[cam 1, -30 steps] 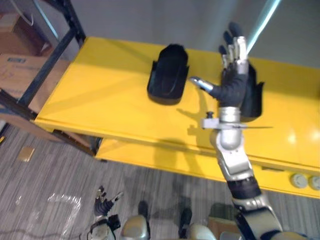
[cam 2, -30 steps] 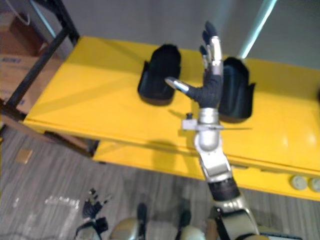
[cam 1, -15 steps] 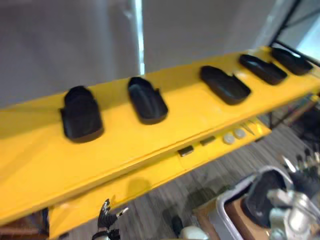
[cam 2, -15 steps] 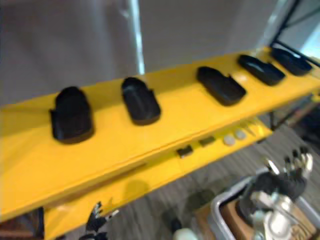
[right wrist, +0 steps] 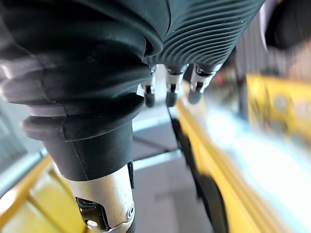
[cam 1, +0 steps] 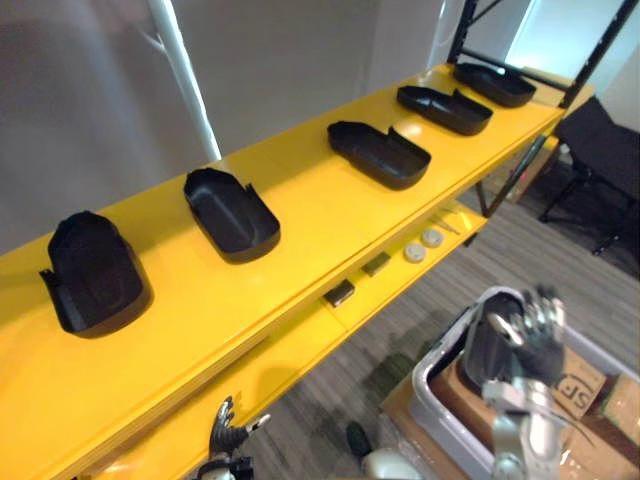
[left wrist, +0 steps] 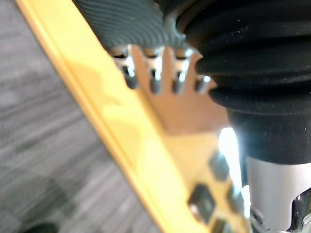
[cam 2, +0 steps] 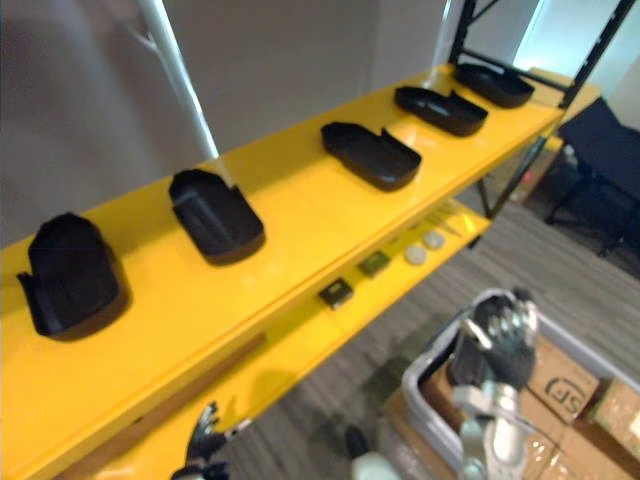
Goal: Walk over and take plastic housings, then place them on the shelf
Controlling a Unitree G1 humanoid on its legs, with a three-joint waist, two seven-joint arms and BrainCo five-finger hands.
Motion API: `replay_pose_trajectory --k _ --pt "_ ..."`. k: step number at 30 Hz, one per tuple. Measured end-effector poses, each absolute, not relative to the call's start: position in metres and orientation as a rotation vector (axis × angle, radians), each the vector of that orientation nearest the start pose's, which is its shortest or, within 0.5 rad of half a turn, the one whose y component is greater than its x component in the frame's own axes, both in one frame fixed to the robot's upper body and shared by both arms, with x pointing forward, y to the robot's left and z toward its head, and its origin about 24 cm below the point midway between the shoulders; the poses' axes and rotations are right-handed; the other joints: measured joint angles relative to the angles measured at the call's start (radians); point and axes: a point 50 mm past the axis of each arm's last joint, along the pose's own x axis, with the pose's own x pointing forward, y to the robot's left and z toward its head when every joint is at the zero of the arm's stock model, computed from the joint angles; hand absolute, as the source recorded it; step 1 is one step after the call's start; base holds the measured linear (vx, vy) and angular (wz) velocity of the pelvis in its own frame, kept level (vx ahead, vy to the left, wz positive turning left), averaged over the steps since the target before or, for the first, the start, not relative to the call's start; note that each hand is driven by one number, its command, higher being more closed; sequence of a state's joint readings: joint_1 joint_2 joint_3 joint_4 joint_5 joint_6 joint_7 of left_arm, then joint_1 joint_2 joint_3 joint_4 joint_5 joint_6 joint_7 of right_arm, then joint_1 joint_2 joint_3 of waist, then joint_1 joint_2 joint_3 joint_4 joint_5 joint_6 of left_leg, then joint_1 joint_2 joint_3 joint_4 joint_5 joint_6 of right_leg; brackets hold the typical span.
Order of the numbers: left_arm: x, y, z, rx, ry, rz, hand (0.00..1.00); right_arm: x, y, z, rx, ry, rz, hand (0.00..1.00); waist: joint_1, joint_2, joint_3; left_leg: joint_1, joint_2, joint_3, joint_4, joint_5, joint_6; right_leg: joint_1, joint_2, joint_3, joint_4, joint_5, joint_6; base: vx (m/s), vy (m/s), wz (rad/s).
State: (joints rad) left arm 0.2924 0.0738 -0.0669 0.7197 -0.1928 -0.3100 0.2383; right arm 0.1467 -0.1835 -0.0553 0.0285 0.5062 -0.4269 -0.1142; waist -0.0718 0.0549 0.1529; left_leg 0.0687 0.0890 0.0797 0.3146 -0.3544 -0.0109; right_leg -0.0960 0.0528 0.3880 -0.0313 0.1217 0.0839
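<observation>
Reaching into the grey bin [cam 1: 437, 360] appears to be the step in hand, so the right hand [cam 1: 530, 343] is likely needing to come down beside the black plastic housing [cam 1: 482, 350] standing there and close round its wall rather than its thin rim, staying clear of the bin's edge. Its fingers [cam 1: 545, 312] are pointing forward, loosely extended and gripping nothing, well above that housing, without contact. The left hand [cam 1: 230, 432] is hanging low, spread and empty, while five other housings [cam 1: 230, 213] are sitting in a row along the yellow shelf [cam 1: 320, 220].
</observation>
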Motion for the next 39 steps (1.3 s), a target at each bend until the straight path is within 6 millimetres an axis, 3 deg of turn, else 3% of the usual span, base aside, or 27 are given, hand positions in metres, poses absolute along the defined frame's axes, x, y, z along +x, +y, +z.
replay_pose_trajectory --k 2,4,6,7,11,13,14,15,16,17,19,22,23,25,27,28,29,31,32,34,37,39 --pt "0.098 0.19 -0.126 -0.012 0.686 0.378 0.0 0.221 -0.218 0.048 0.316 -0.267 -0.288 0.0 0.009 0.005 0.004 -0.003 -0.005 0.007 -0.009 -0.015 -0.017 -0.011 -0.009 -0.002 0.006 0.004 0.007 -0.12 0.118 -0.33" --pt "0.098 0.197 -0.124 0.006 0.666 0.375 0.0 0.223 -0.212 0.047 0.326 -0.252 -0.3 0.0 0.014 -0.025 0.015 -0.01 -0.023 0.015 -0.01 -0.015 -0.017 -0.022 -0.03 -0.025 0.014 0.008 0.012 -0.08 0.073 -0.03" --pt "0.1 0.2 -0.123 0.023 0.649 0.352 0.0 0.222 -0.212 0.047 0.34 -0.249 -0.331 0.0 0.014 -0.033 0.011 -0.026 -0.028 0.014 -0.008 -0.014 -0.016 -0.044 -0.033 -0.035 0.027 0.009 0.014 0.0 0.042 0.02" --pt "0.103 0.199 -0.122 0.023 0.638 0.342 0.0 0.219 -0.212 0.045 0.342 -0.236 -0.346 0.0 0.013 -0.04 0.011 -0.025 -0.03 0.014 -0.001 -0.014 -0.016 -0.045 -0.033 -0.04 0.031 0.012 0.017 0.05 0.038 0.01" --pt "0.131 0.19 -0.112 0.019 0.547 0.268 0.0 0.2 -0.209 0.027 0.363 -0.135 -0.397 0.0 0.0 -0.022 0.044 -0.017 -0.022 0.014 0.077 -0.029 -0.026 -0.048 -0.014 -0.06 0.103 0.012 0.016 0.07 0.057 -0.15" --pt "0.142 0.188 -0.104 0.018 0.492 0.245 0.0 0.185 -0.207 0.019 0.379 -0.1 -0.423 0.0 -0.002 -0.019 0.069 -0.015 -0.012 0.029 0.124 -0.064 -0.013 -0.048 0.005 -0.063 0.136 0.009 0.012 -0.05 0.042 -0.5" --pt "0.147 0.188 -0.1 0.039 0.466 0.235 0.0 0.173 -0.204 0.016 0.393 -0.082 -0.425 0.0 -0.002 -0.033 0.081 -0.005 -0.015 0.054 0.147 -0.077 -0.001 -0.05 0.004 -0.093 0.147 0.01 0.011 -0.11 0.031 -0.61" --pt "0.148 0.188 -0.098 0.047 0.458 0.234 0.0 0.168 -0.202 0.015 0.397 -0.077 -0.416 0.0 -0.002 -0.044 0.088 -0.002 -0.018 0.075 0.153 -0.079 0.003 -0.054 0.001 -0.108 0.149 0.017 0.003 -0.25 0.004 -0.81" --pt "0.148 0.189 -0.098 0.048 0.457 0.248 0.0 0.163 -0.197 0.016 0.401 -0.076 -0.371 0.0 0.003 -0.048 0.093 -0.011 -0.003 0.109 0.146 -0.077 0.018 -0.059 0.005 -0.117 0.103 0.076 -0.059 -0.26 -0.025 -0.73" --pt "0.147 0.192 -0.098 0.05 0.457 0.263 0.0 0.163 -0.194 0.016 0.404 -0.077 -0.345 0.0 0.0 -0.045 0.095 -0.019 0.004 0.13 0.134 -0.074 0.027 -0.067 0.001 -0.153 0.106 0.072 -0.074 -0.28 -0.029 -0.98" --pt "0.149 0.204 -0.097 0.05 0.473 0.328 0.0 0.165 -0.184 0.017 0.414 -0.089 -0.265 0.0 0.007 -0.081 0.099 -0.028 0.014 0.216 0.109 -0.04 0.042 -0.125 -0.043 -0.344 0.322 -0.066 -0.091 -0.24 -0.012 -0.97" --pt "0.145 0.215 -0.099 0.013 0.503 0.425 0.0 0.185 -0.168 0.018 0.432 -0.114 -0.182 0.0 0.037 -0.073 0.097 -0.04 0.088 0.31 0.075 0.014 0.032 -0.103 -0.114 -0.51 0.447 -0.157 -0.115 -0.19 -0.021 -1.05" --pt "0.143 0.22 -0.099 0.019 0.509 0.441 0.0 0.19 -0.163 0.018 0.436 -0.112 -0.162 0.0 0.042 -0.073 0.097 -0.048 0.105 0.319 0.076 0.022 0.028 -0.088 -0.13 -0.531 0.456 -0.158 -0.117 -0.12 -0.123 -0.87" --pt "0.143 0.229 -0.097 0.044 0.517 0.455 0.0 0.202 -0.146 0.019 0.444 -0.103 -0.107 0.0 0.069 -0.081 0.092 -0.074 0.145 0.346 0.076 0.047 0.003 -0.027 -0.206 -0.57 0.46 -0.158 -0.118 -0.1 -0.201 -0.63" --pt "0.14 0.229 -0.1 0.046 0.539 0.461 0.0 0.208 -0.138 0.021 0.422 -0.104 -0.09 0.0 0.076 -0.088 0.088 -0.094 0.158 0.362 0.079 0.065 -0.016 0.025 -0.281 -0.579 0.447 -0.155 -0.118 -0.06 -0.273 -0.49" --pt "0.134 0.229 -0.103 0.049 0.559 0.466 0.0 0.211 -0.135 0.02 0.414 -0.09 -0.091 0.0 0.086 -0.103 0.073 -0.107 0.16 0.373 0.088 0.08 -0.037 0.036 -0.313 -0.58 0.402 -0.112 -0.115 -0.05 -0.388 -0.67" --pt "0.129 0.232 -0.104 0.057 0.574 0.474 0.0 0.213 -0.133 0.02 0.403 -0.081 -0.091 0.0 0.097 -0.118 0.063 -0.118 0.168 0.369 0.095 0.089 -0.052 0.047 -0.311 -0.574 0.352 -0.072 -0.073 -0.03 -0.36 -0.72" --pt "0.118 0.23 -0.113 0.032 0.624 0.496 0.0 0.215 -0.135 0.021 0.392 -0.077 -0.102 0.0 0.098 -0.092 0.061 -0.121 0.219 0.37 0.074 0.13 -0.093 0.105 -0.26 -0.638 0.215 -0.101 -0.005 -0.02 -0.389 -0.53" --pt "0.115 0.226 -0.116 -0.007 0.64 0.509 0.0 0.214 -0.136 0.019 0.385 -0.063 -0.101 0.0 0.093 -0.091 0.06 -0.12 0.234 0.37 0.056 0.155 -0.12 0.136 -0.238 -0.672 0.143 -0.112 0.052 0.0 -0.391 -0.33" --pt "0.111 0.219 -0.122 -0.067 0.666 0.53 0.0 0.212 -0.141 0.013 0.354 -0.023 -0.099 0.0 0.087 -0.079 0.062 -0.109 0.253 0.367 0.017 0.199 -0.156 0.168 -0.193 -0.689 0.061 -0.124 0.063 0.0 -0.361 -0.26" --pt "0.1 0.197 -0.133 -0.167 0.721 0.514 0.0 0.203 -0.165 0.005 0.251 0.023 -0.149 0.0 0.077 -0.048 0.066 -0.103 0.265 0.329 0.005 0.277 -0.117 0.166 -0.161 -0.661 0.053 -0.12 0.034 -0.06 -0.234 -0.27" --pt "0.097 0.191 -0.133 -0.189 0.706 0.492 0.0 0.196 -0.186 0.001 0.201 0.042 -0.217 0.0 0.077 -0.033 0.069 -0.099 0.231 0.25 -0.017 0.273 -0.113 0.162 -0.167 -0.633 0.047 -0.114 0.024 -0.09 -0.049 -0.38"
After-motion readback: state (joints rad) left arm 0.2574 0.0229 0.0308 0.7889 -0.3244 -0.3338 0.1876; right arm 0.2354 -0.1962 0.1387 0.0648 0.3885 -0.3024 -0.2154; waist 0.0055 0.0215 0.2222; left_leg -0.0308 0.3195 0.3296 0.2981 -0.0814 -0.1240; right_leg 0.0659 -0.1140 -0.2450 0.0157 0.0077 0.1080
